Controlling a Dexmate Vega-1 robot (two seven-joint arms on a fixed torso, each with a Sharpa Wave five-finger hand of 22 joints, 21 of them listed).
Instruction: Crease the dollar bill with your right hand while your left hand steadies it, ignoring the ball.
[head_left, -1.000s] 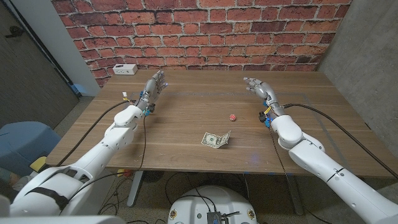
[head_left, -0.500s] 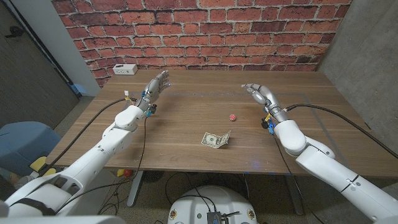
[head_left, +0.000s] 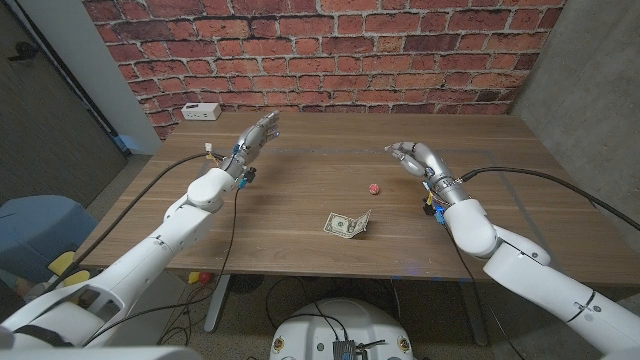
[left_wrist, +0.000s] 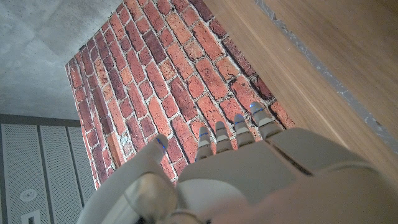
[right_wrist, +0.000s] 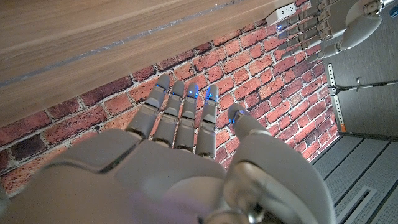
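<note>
A dollar bill (head_left: 347, 223) lies near the table's front edge at the middle, its right end folded up. A small red ball (head_left: 373, 187) sits just behind it, to the right. My left hand (head_left: 258, 133) hovers far back on the left, fingers apart and empty, well away from the bill. My right hand (head_left: 413, 156) hovers to the right of the ball, fingers apart and slightly bent, holding nothing. In the wrist views my left hand (left_wrist: 236, 168) and my right hand (right_wrist: 180, 149) show their palms against the brick wall, and the left hand (right_wrist: 323, 25) also appears in the right wrist view.
A white power strip (head_left: 201, 112) lies at the table's (head_left: 300, 180) back left corner. A brick wall (head_left: 330, 50) stands right behind the table. Black cables (head_left: 160, 190) trail from both wrists across the wood.
Both hands have drifted inward: the left hand leans further right, the right hand has come nearer and lower towards the ball. Bill and ball have not moved.
</note>
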